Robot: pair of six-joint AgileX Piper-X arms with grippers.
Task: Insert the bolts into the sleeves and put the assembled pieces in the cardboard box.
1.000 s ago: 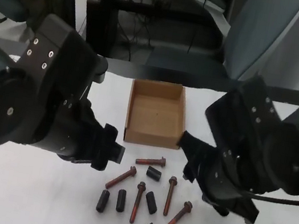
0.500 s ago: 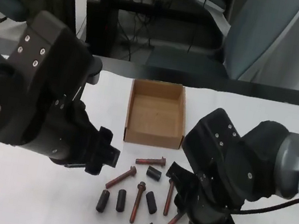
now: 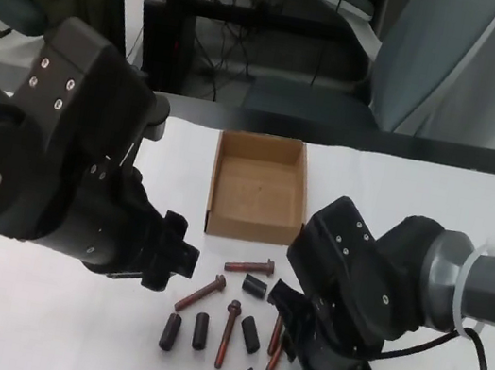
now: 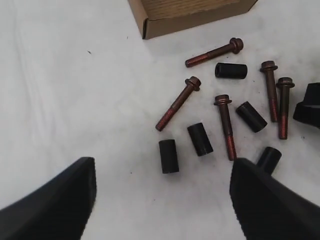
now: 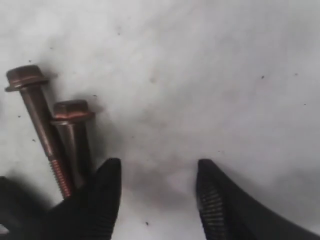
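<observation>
A: So, bolts?
B: Two brown bolts point(image 5: 75, 140) side by side on tabletop point(image 5: 200, 75), near side of cardboard box point(image 3: 259, 187). Right claw point(image 5: 157, 182) open beside them; left claw point(image 4: 162, 187) open too.
A: Handling?
B: Stiff, probably rolls; grip mid-shank.

Right arm point(image 3: 371, 303) covers most of two bolts point(image 3: 275, 336) in the high view; in the right wrist view their shanks vanish beneath the right gripper point(image 5: 157, 170). Left wrist view's edge cuts off the box point(image 4: 190, 17); the left gripper point(image 4: 162, 167) half hides one sleeve point(image 4: 269, 159).
</observation>
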